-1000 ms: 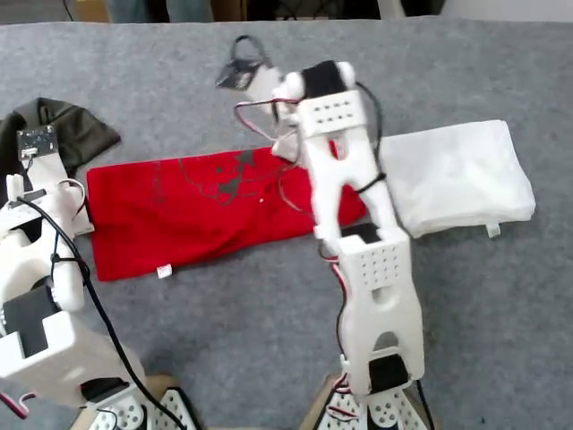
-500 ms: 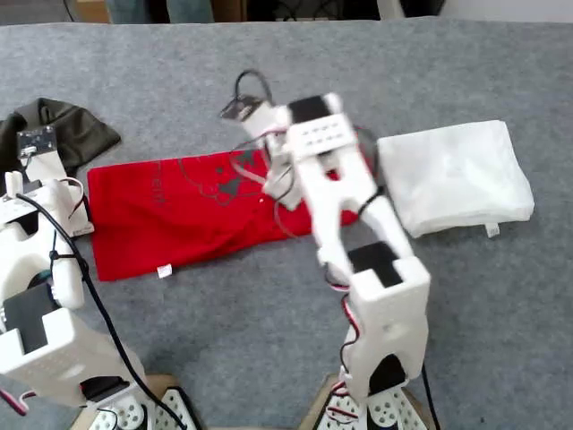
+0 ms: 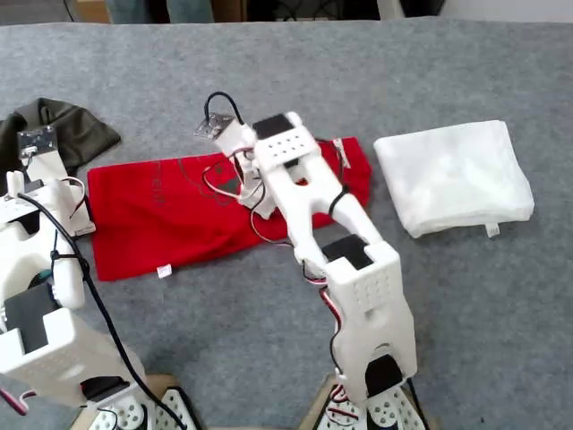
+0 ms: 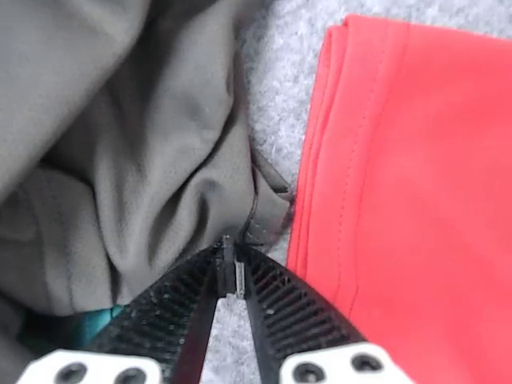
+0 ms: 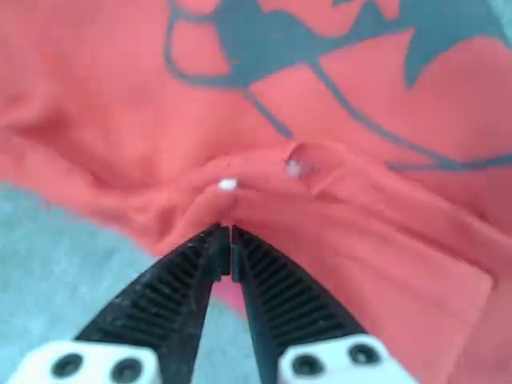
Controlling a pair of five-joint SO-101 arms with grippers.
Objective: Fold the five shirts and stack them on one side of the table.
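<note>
A red shirt (image 3: 152,215) with a dark print lies folded into a long strip across the middle of the grey table (image 3: 501,296). My right gripper (image 3: 231,179) sits over its middle, shut and empty, as the right gripper (image 5: 230,234) shows close up. A dark olive shirt (image 3: 72,125) lies crumpled at the far left. My left gripper (image 3: 49,157) rests shut beside it, its tips (image 4: 232,260) at the hem of the dark shirt (image 4: 120,120), next to the red shirt's edge (image 4: 400,160). A white shirt (image 3: 457,175) lies folded at the right.
The right arm's white links (image 3: 358,278) stretch from the near edge over the table's middle. The left arm's body (image 3: 36,296) fills the near left corner. Bare grey cloth runs along the far side and the near right.
My right arm has swung left and lower over the red shirt, uncovering the shirt's right end. The left arm has stayed where it was.
</note>
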